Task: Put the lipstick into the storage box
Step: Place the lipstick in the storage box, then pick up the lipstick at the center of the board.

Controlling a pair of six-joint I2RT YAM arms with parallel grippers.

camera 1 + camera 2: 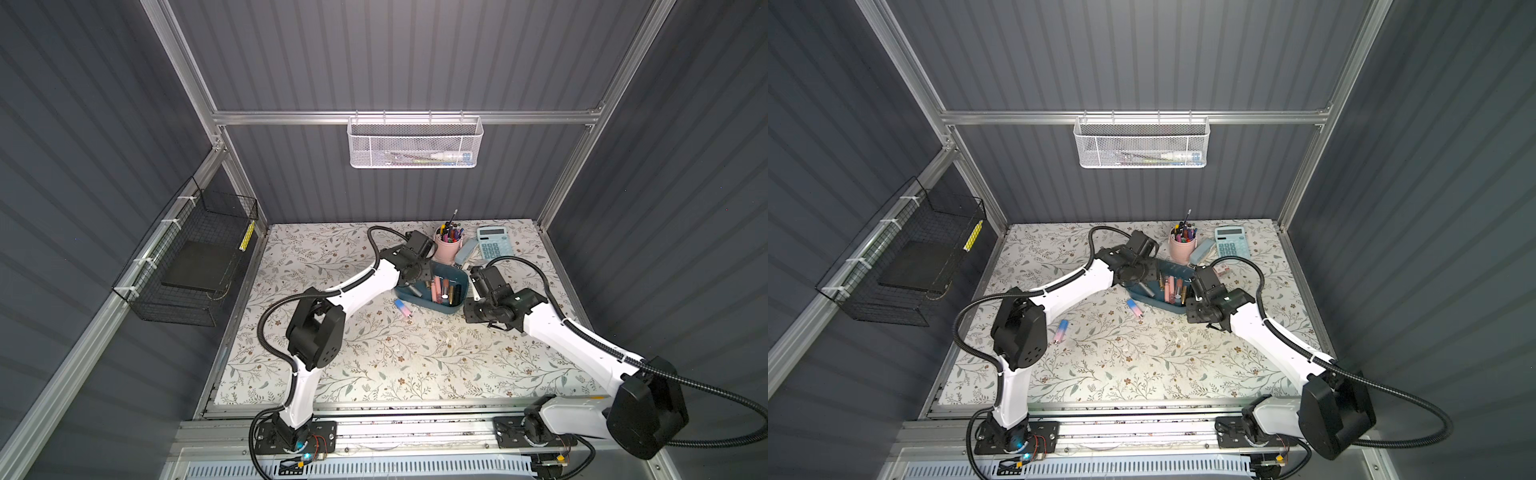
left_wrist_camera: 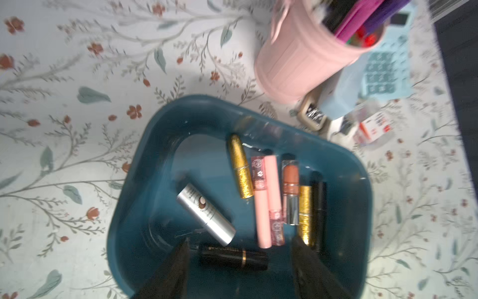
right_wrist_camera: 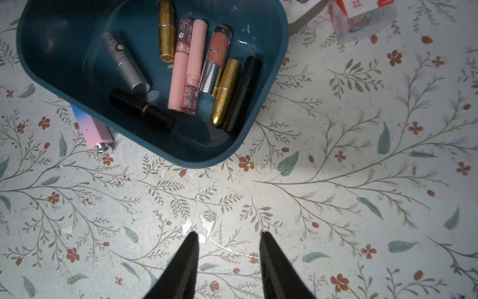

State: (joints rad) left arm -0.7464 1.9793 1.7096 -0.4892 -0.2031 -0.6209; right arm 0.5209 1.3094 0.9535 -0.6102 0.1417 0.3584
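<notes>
Now | left end effector (image 2: 240, 238), right end effector (image 3: 229, 233): parted, empty | pink cup (image 2: 297, 62) beside storage box (image 2: 129, 202)

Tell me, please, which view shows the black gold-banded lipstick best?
The right wrist view: the black gold-banded lipstick lies whole and sharp in the storage box. The left wrist view shows it blurred; both top views are too distant to tell.

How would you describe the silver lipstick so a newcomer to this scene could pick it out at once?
Find the dark teal storage box beside the pink pen cup on the flowered table. Inside, most tubes lie side by side in a row; the silver lipstick lies apart from them, slanted. It alone is silver all over, with a small brown dot on its side.
</notes>
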